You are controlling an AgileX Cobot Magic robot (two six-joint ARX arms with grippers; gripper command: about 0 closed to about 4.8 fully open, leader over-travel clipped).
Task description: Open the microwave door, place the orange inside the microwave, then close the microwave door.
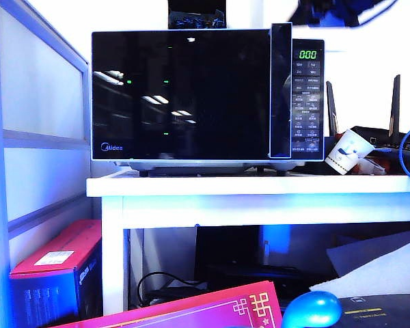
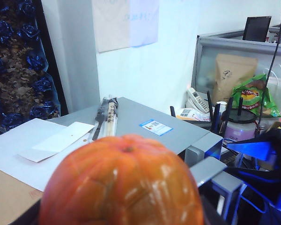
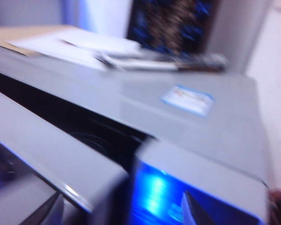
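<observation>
Our left gripper (image 2: 122, 208) holds the orange (image 2: 122, 178) tight between its jaws. The fruit fills the near part of the left wrist view, above the grey top of the microwave (image 2: 145, 124). Our right gripper (image 3: 122, 211) stands with its jaws apart and empty, just over the microwave door (image 3: 51, 154); this view is blurred, but a dark gap shows between the door's upper edge and the body. In the exterior view we see neither gripper clearly. The microwave stands on a white table (image 1: 260, 186), with a paper cup (image 1: 346, 152) at its 3 o'clock and a red box (image 1: 55, 273) at its 7 o'clock.
</observation>
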